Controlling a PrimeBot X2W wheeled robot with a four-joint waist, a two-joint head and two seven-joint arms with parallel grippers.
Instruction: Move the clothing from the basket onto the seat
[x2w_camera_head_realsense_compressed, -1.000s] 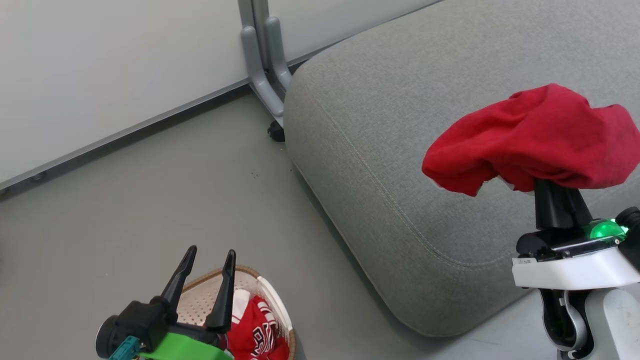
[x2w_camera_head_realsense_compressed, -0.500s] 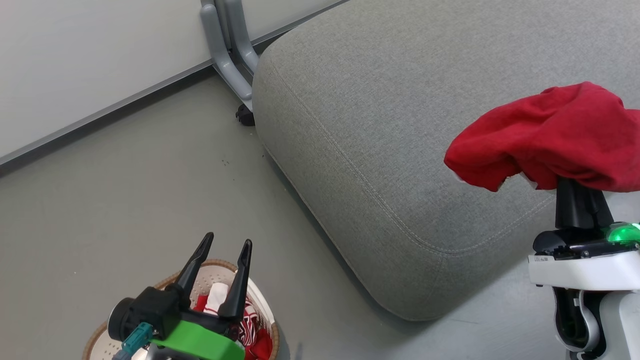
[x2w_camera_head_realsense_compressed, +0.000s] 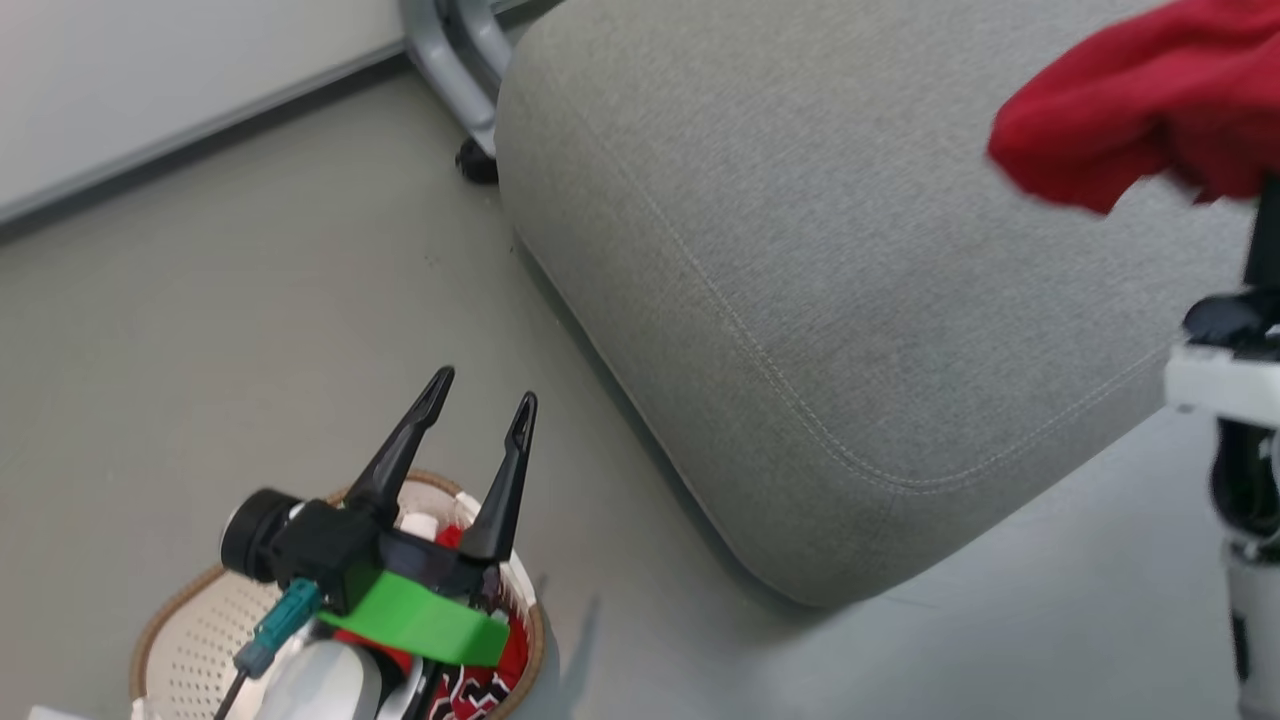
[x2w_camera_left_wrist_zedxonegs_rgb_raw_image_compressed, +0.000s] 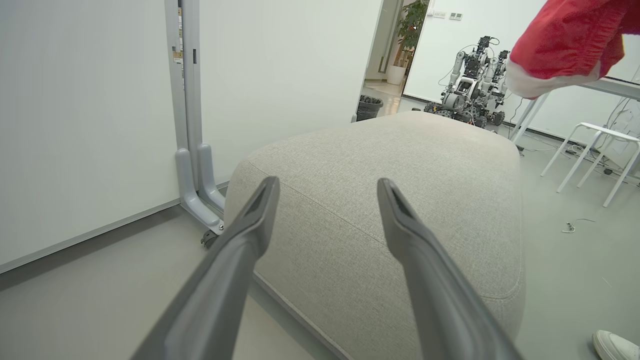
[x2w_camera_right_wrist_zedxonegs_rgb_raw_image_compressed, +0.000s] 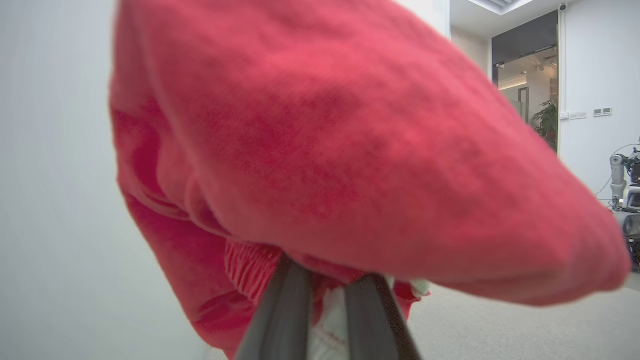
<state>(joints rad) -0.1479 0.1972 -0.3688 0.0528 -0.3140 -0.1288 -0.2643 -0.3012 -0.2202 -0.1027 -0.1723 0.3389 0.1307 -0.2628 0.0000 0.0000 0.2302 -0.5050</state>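
the left fingers (x2w_camera_head_realsense_compressed: 398, 450) stand wide apart with nothing between them, hanging over the basket (x2w_camera_head_realsense_compressed: 190, 640). the basket is cream, perforated plastic with a brown woven rim, and it sits on the grey floor (x2w_camera_head_realsense_compressed: 250, 250) near the seat's rounded corner without touching it. inside the basket, partly hidden under the left arm, lies the jersey (x2w_camera_head_realsense_compressed: 480, 690), red with black-and-white markings. the right fingers (x2w_camera_right_wrist_zedxonegs_rgb_raw_image_compressed: 290, 310) are drawn close together and clamped on the plain red garment (x2w_camera_right_wrist_zedxonegs_rgb_raw_image_compressed: 350, 150), whose folds bulge over them and hide their tips; a bit of white fabric shows between them. in the head view this garment (x2w_camera_head_realsense_compressed: 1140, 110) is held up at the upper right, blurred, above the seat (x2w_camera_head_realsense_compressed: 800, 250) and clear of the cushion. the seat is a large grey upholstered cushion with a stitched seam running along its edge. in the left wrist view the left arm's fingers point toward the seat, with the garment (x2w_camera_left_wrist_zedxonegs_rgb_raw_image_compressed: 565, 40) high at the upper right. a grey post (x2w_camera_left_wrist_zedxonegs_rgb_raw_image_compressed: 192, 150) of a white partition stands just beside the seat's corner. beyond the seat are another robot (x2w_camera_left_wrist_zedxonegs_rgb_raw_image_compressed: 470, 85) and a white stool (x2w_camera_left_wrist_zedxonegs_rgb_raw_image_compressed: 600, 145), and the toe of a white shoe (x2w_camera_left_wrist_zedxonegs_rgb_raw_image_compressed: 615, 345) rests on the floor at the lower right.
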